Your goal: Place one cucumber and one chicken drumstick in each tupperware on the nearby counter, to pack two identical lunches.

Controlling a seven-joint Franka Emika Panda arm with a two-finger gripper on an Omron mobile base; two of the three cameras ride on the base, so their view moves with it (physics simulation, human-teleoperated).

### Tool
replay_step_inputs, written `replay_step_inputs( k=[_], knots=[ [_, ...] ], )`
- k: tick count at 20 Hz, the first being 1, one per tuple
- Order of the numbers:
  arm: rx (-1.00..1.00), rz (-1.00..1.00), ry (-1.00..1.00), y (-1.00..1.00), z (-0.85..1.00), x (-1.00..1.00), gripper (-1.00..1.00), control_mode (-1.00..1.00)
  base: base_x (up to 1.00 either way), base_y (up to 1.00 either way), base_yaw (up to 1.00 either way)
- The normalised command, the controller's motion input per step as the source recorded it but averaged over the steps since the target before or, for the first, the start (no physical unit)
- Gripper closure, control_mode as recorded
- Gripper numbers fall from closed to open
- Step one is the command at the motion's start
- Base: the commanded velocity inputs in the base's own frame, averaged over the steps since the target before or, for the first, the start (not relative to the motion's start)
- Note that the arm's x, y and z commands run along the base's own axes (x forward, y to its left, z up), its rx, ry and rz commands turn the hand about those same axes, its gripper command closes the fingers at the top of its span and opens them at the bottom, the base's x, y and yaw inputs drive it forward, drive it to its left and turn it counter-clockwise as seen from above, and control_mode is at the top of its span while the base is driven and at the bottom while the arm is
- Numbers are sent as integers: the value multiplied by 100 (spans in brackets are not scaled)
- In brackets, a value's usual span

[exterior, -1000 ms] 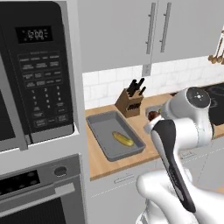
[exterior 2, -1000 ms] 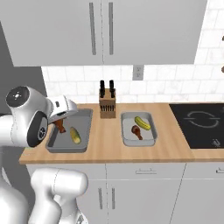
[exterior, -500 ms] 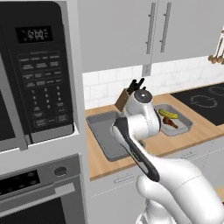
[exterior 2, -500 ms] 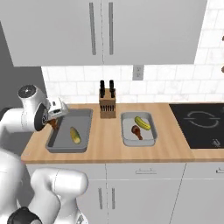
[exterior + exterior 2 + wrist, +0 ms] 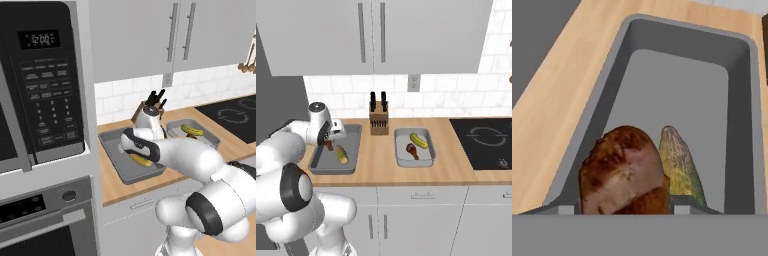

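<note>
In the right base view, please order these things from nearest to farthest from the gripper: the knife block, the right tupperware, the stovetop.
From the gripper, over the left tupperware:
1. Knife block, on the counter between the two trays.
2. Right tupperware, past the block, mid-counter.
3. Stovetop, at the far right end.

The arm's white body is covering the left part of the left tray [image 5: 116,161] but none of the cucumber [image 5: 142,161] in it. The brown drumstick [image 5: 623,172] is hiding the finger tips, so how the jaws stand is unclear. The stovetop [image 5: 491,146] is running off the right edge
</note>
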Motion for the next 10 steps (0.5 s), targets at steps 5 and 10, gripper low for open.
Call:
replay_step_inputs(
  k=[5,10],
  knots=[
    [0,-8,0,50,-16,67,-100,-100,0,0,0],
    [0,0,0,0,-2,6,-100,-100,0,0,0]
  ],
)
